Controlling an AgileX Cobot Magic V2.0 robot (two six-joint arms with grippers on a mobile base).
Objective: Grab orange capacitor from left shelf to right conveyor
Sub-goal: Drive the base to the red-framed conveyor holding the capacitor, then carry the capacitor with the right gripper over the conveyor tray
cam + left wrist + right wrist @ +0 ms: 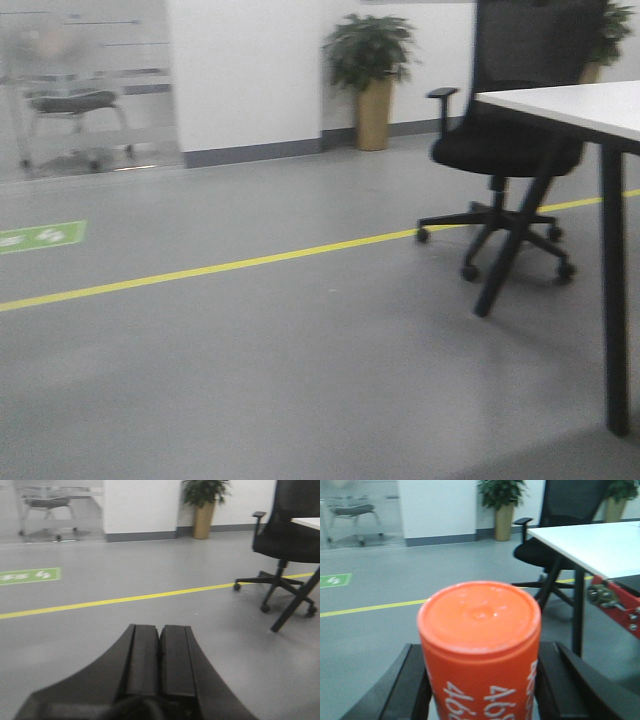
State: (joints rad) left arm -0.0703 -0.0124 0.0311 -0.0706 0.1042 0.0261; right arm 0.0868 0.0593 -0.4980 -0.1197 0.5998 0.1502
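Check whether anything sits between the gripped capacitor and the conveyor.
Possibly. The orange capacitor is clamped in the right end effector; the conveyor shows its red frame at right. The dark leg of a white table stands between them in the right wrist view, depth unclear.

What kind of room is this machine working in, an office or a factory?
Probably an office-style test space with some factory kit: a black swivel chair at a white desk, a potted plant, a yellow line on the grey floor, and a red bolted conveyor frame.
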